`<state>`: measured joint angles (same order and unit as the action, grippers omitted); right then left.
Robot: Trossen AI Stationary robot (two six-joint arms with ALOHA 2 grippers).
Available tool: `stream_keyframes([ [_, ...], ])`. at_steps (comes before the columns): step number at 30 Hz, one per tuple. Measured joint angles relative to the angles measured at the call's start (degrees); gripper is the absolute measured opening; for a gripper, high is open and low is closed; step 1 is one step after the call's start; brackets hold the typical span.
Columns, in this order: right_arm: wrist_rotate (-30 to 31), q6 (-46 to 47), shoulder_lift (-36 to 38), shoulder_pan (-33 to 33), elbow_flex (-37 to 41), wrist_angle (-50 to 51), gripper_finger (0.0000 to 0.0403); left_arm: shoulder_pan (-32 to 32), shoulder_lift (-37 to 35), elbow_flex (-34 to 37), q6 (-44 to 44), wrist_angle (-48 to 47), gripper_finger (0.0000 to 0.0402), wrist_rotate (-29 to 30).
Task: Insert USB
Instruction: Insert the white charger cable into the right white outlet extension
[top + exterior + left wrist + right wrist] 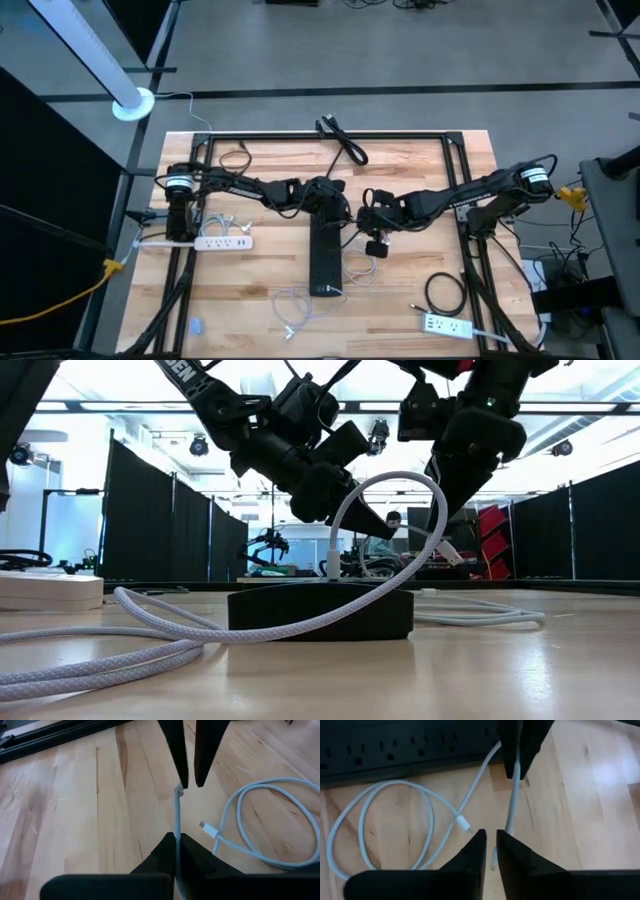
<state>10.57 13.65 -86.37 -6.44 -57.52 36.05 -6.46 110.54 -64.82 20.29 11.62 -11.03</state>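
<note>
Left hand is closed on the white USB cable, pinching it some way back from its end, over the wooden surface just to the right of the black power strip mid-surface. Right hand hangs just beside it, fingers nearly together; the cable passes between them, but I cannot tell whether it is clamped. A loose connector on the looped cable lies on the wooden surface beside the strip.

Progress, my read: cable grasped and brought to the strip, plug not seated. Alignment and push-in remain.

Hidden: the target port. The low view shows the cable arching over the strip, and both hands at the held cable, its connector sticking out by the right one.
</note>
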Motion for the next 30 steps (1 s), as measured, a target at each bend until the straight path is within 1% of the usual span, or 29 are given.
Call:
stream_keyframes([
  [4,2.69,0.97,0.00,0.23,0.16,-0.83,0.0080,0.11,0.01,0.00,-0.25,-0.02,0.0001,0.00],
  [8,2.95,0.05,0.00,0.47,0.20,-1.35,0.0116,0.53,0.00,0.02,-1.27,-0.04,0.0001,-0.02],
  [10,2.91,-0.35,0.00,0.47,0.31,-2.80,0.0128,0.70,0.01,0.02,-1.33,-0.02,0.0001,-0.02],
  [13,2.44,-0.57,0.00,0.47,0.50,-5.12,0.0133,0.92,0.00,0.02,-1.50,0.34,0.0001,-0.02],
  [15,2.19,-0.57,0.00,0.47,0.54,-5.22,0.0126,1.03,0.00,0.02,-1.77,0.65,0.0000,-0.02],
  [18,1.44,-0.57,0.00,0.47,0.92,-5.09,0.0098,1.18,0.00,0.02,-1.79,1.03,0.0000,-0.04],
  [20,1.42,-0.57,0.00,0.47,1.24,-5.10,0.0071,1.26,0.00,0.02,-1.79,1.31,0.0000,-0.04],
  [23,1.45,-0.61,0.00,0.47,1.41,-5.03,0.0018,1.29,0.00,0.02,-1.93,1.44,0.0000,-0.07],
  [24,1.66,-0.59,0.02,0.47,1.41,-5.07,0.0009,1.29,0.00,0.04,-2.33,1.42,0.0000,-0.13],
  [26,2.57,-0.46,0.41,0.47,1.41,-4.83,0.0009,1.27,0.00,0.03,-3.60,1.33,0.0005,-1.02],
  [30,2.47,-0.52,2.36,-0.37,1.41,-4.92,0.0003,1.34,-1.95,0.21,-4.81,-0.56,0.0026,-5.99],
])
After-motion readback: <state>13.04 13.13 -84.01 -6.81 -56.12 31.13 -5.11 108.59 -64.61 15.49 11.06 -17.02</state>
